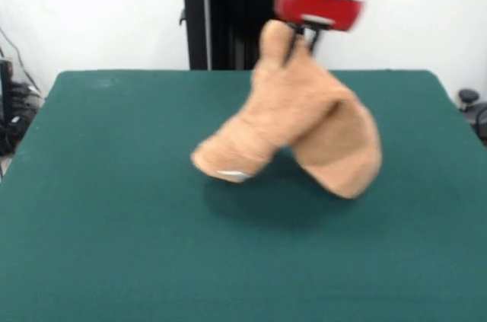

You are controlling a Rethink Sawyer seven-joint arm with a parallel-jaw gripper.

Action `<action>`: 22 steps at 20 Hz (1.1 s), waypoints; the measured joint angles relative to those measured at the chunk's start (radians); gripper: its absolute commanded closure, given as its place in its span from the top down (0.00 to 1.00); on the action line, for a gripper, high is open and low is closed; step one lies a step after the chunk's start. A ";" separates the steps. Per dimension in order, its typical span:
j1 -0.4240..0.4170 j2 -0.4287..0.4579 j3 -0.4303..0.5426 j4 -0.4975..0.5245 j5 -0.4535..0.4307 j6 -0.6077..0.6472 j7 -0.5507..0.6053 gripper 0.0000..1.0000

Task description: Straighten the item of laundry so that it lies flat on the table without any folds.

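Observation:
The orange-tan terry towel hangs in the air above the dark green table, bunched and folded, with two drooping lobes. Its white care tag shows at the lower left lobe. My gripper comes down from the top under the red and black arm and is shut on the towel's top edge, holding it clear of the table. The towel casts a shadow on the felt below it.
The robot's black pedestal stands behind the table's far edge. Cables and gear lie off the table's left side, and a dark object sits off its right side.

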 measured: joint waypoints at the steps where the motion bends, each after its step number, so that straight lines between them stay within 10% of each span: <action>1: -0.017 -0.008 0.001 0.011 -0.011 -0.012 0.000 0.00; 13: -0.248 -0.020 0.046 0.144 -0.300 -0.242 0.000 0.00; 22: -0.183 0.022 0.059 0.151 -0.353 -0.278 0.000 0.00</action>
